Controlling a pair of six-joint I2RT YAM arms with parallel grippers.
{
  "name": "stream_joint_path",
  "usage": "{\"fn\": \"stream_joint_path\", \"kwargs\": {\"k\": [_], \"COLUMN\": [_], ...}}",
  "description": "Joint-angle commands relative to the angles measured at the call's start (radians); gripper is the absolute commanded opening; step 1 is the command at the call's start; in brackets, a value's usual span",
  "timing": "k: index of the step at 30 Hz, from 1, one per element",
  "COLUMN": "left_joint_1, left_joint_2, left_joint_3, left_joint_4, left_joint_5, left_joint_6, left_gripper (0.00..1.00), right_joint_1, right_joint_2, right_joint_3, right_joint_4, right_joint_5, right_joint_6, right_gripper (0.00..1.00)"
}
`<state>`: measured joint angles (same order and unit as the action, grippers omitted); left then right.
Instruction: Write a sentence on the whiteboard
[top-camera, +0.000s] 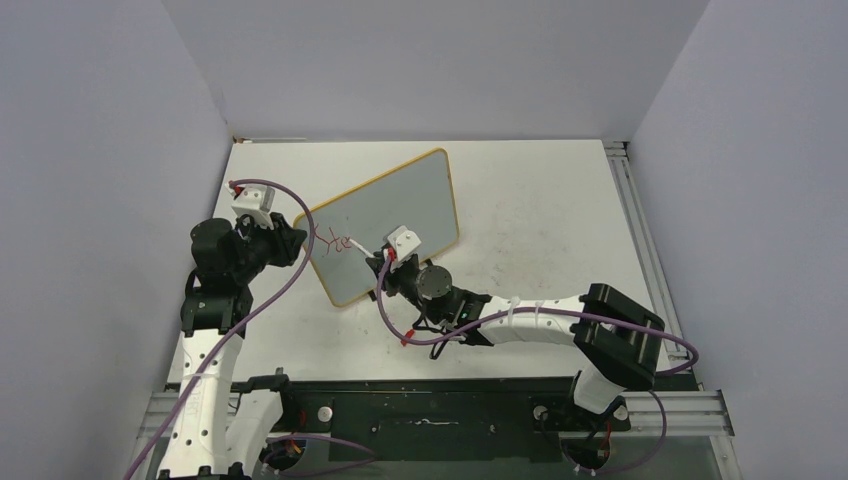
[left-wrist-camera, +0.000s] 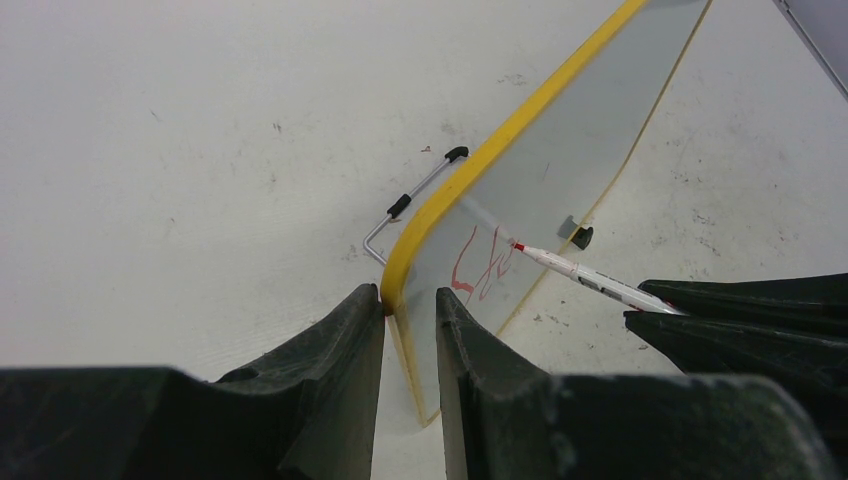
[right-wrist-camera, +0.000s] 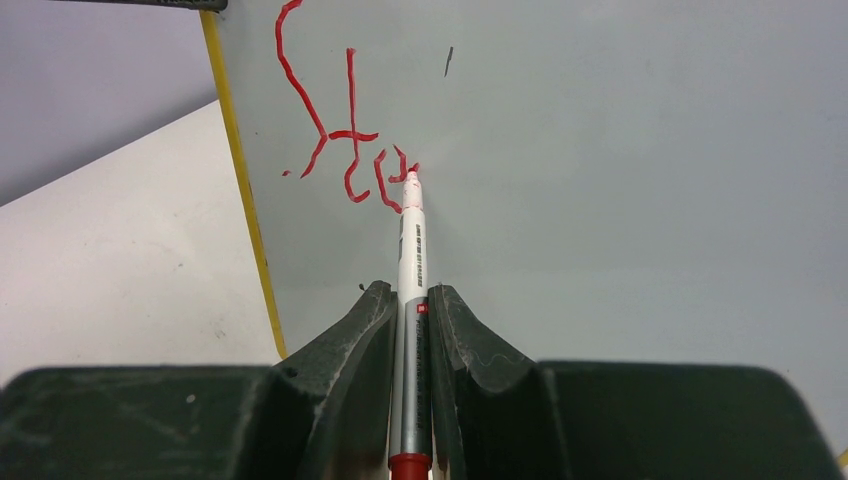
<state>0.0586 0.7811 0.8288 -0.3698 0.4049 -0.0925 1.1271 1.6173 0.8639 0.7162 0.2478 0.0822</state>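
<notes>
Right wrist, right gripper (right-wrist-camera: 410, 298) pinching marker (right-wrist-camera: 411, 245), tip hiding end of sentence (right-wrist-camera: 350, 100), left gripper (left-wrist-camera: 410, 302) pinching whiteboard (left-wrist-camera: 560, 160) edge

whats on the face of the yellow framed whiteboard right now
Red handwritten letters, roughly "Ste", near its left edge, and the tip of a white marker pressed against the pale grey yellow-framed whiteboard, held in the right gripper. The tip covers the stroke under it.

this looks like a robotics lab test cell. a scuffed white tabletop (top-camera: 540, 200) is boxed in on 3 sides by plain pale grey panels (top-camera: 100, 150), slotted aluminium rails (top-camera: 637, 230) run along its right and near edges, and 2 robot arms (top-camera: 520, 320) are mounted at the near rail, with purple cables (top-camera: 283, 288) looped along them.
</notes>
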Motion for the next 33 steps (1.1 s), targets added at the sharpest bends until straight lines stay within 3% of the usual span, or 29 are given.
{"fn": "stream_joint_path", "kwargs": {"k": [1, 16, 33], "left_joint_1": [-0.005, -0.005, -0.005], "left_joint_2": [-0.014, -0.015, -0.013], "left_joint_3": [0.006, 0.006, 0.006], "left_joint_4": [0.019, 0.019, 0.019], "left_joint_5": [0.028, 0.028, 0.029], "left_joint_6": [0.002, 0.002, 0.002], "left_gripper": [0.24, 0.24, 0.24], "right_joint_1": [0.000, 0.009, 0.028], "right_joint_2": [0.009, 0.008, -0.064], "right_joint_3": [0.026, -0.069, -0.017], "right_joint_4": [0.043, 0.032, 0.053], "right_joint_5": [0.023, 0.030, 0.039], "right_joint_6": [-0.002, 0.077, -0.001], "right_gripper": [0.05, 0.05, 0.05]}}
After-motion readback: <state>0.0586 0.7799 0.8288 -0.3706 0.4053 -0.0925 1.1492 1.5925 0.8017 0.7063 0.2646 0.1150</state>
